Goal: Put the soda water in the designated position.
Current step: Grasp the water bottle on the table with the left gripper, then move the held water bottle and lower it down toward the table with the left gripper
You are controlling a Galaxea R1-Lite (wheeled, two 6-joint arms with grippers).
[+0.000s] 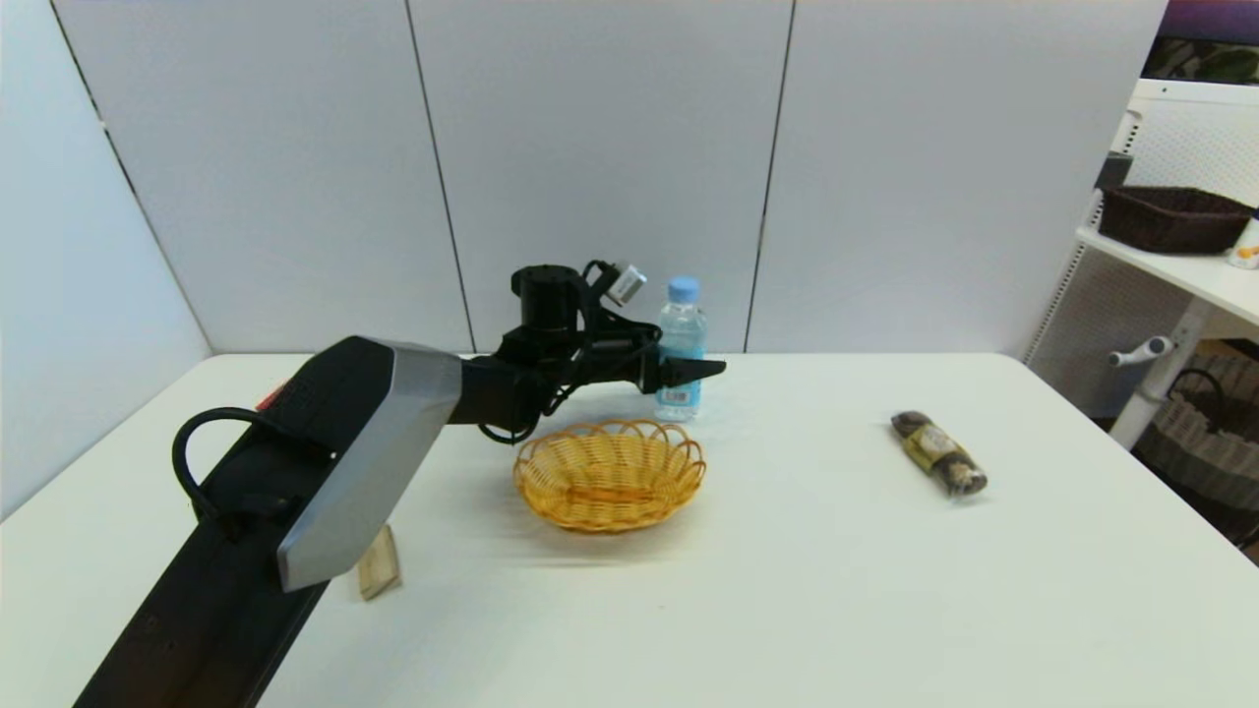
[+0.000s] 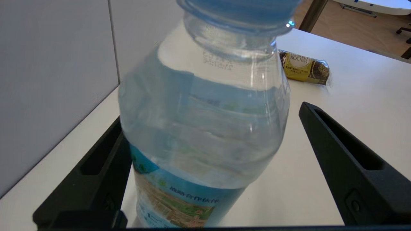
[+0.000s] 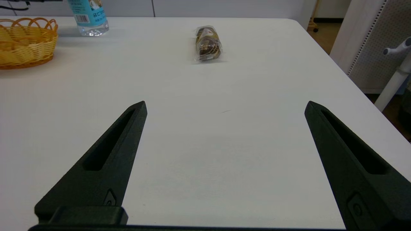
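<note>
Bottle (image 1: 681,346) upright near table's far edge, just behind basket (image 1: 610,475). Left gripper (image 1: 689,372) spread wide around its middle, not clamped yet, guess it's lining up the squeeze. Right gripper (image 3: 224,109) open too, idling over table's near right, well short of snack pack (image 3: 208,48).

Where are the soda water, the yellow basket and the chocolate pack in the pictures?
soda water (image 1: 681,339), head view, on its clear body above the label.
yellow basket (image 1: 609,476), head view, on its woven inside.
chocolate pack (image 3: 208,44), right wrist view, on the middle of its wrapper.
</note>
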